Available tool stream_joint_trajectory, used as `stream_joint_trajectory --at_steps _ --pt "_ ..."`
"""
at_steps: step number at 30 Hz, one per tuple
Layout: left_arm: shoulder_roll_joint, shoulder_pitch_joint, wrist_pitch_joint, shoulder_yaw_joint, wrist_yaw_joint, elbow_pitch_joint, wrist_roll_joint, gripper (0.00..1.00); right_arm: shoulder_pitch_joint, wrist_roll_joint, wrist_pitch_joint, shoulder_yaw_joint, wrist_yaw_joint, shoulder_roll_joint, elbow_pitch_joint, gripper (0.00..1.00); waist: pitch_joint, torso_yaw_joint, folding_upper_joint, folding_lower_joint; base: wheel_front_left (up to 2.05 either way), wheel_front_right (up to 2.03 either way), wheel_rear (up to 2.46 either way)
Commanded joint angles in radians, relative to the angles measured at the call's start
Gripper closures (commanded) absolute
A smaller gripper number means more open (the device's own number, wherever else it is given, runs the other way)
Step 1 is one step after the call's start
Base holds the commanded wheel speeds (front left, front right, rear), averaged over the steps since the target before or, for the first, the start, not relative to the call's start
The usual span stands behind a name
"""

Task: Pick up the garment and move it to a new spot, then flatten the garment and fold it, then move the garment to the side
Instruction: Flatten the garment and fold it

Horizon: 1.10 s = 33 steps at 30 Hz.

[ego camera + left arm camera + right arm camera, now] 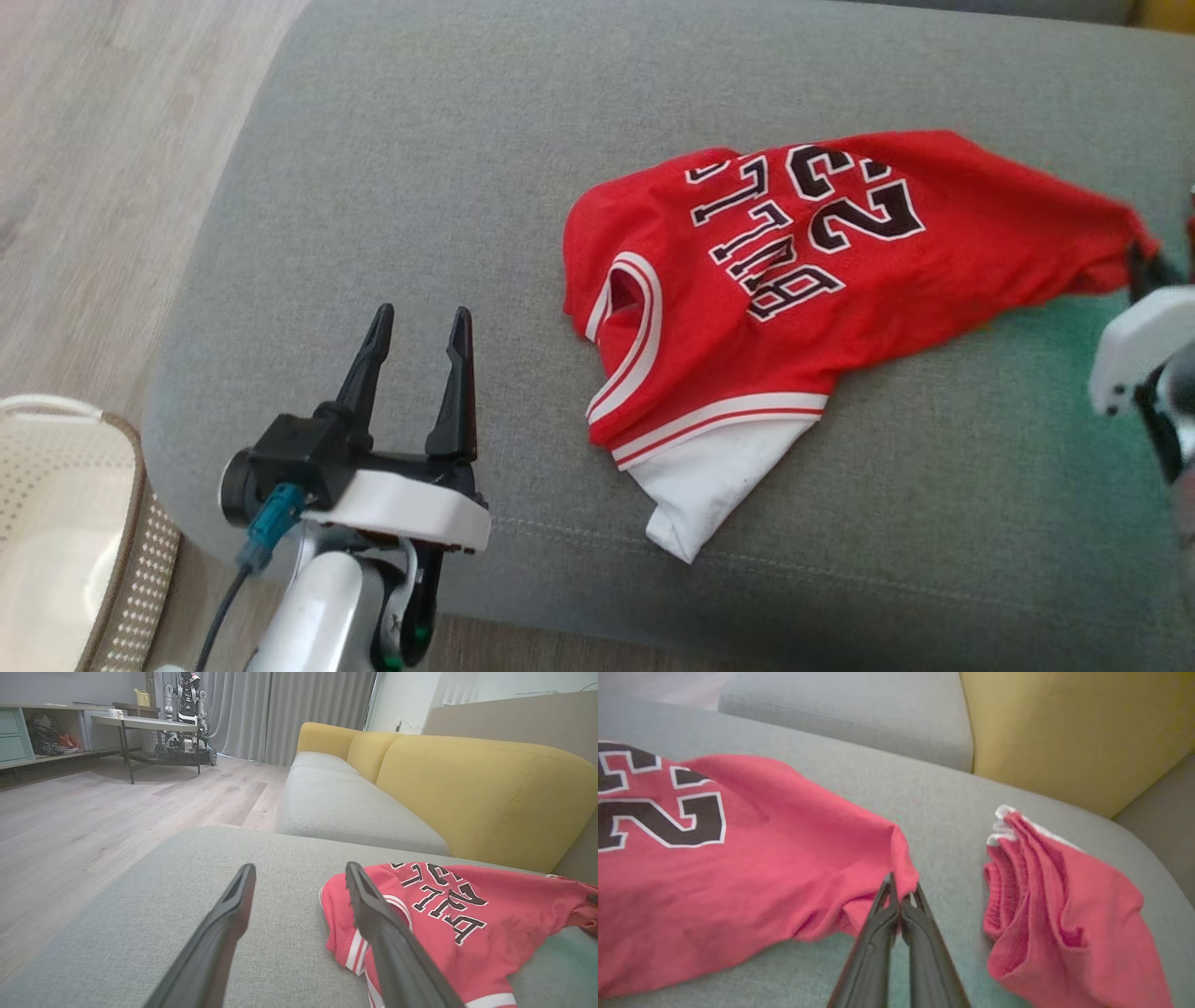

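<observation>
While the red jersey (747,308) lies on the sofa seat (420,140), the right pincer (902,892) clamps its right edge; the left pincer (417,345) stands open, apart on its left.

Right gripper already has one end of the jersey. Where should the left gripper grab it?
Probably the white-trimmed armhole edge at the left end of the jersey, approached from the left by the open left gripper. It gapes slightly and lies opposite the corner that the right gripper pinches.
</observation>
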Motion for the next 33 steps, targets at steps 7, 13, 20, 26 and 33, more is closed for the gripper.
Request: stream_joint_trajectory --at_steps 7,13,20,26,33 --pt "0.003 -0.043 -0.005 0.024 -0.007 -0.026 0.008 0.00 -0.003 -0.066 0.012 -0.038 0.000 0.028 0.060 1.00 0.012 0.014 0.0000 0.0000 0.00 0.00 0.00" --pt "0.003 -0.046 -0.005 0.024 -0.004 -0.022 0.012 0.00 -0.031 -0.120 -0.035 -0.101 0.000 0.057 0.121 0.00 0.008 0.006 0.0000 0.0000 0.00 0.00 0.00" --pt "0.003 -0.045 -0.005 0.042 -0.007 -0.024 0.015 0.00 -0.069 -0.128 -0.133 -0.115 0.000 0.107 0.101 0.00 -0.020 -0.036 0.0000 0.0000 0.00 0.00 0.00" --pt "0.003 -0.036 -0.005 0.051 -0.007 -0.031 0.010 0.00 -0.054 -0.078 -0.188 -0.081 0.000 0.145 0.018 0.00 -0.044 -0.076 0.0000 0.0000 0.00 0.00 0.00" --pt "0.003 -0.025 -0.005 0.064 -0.013 -0.035 0.001 0.00 0.060 0.041 -0.210 -0.040 0.000 0.191 -0.132 0.00 -0.069 -0.113 0.0000 0.0000 0.00 0.00 0.00"
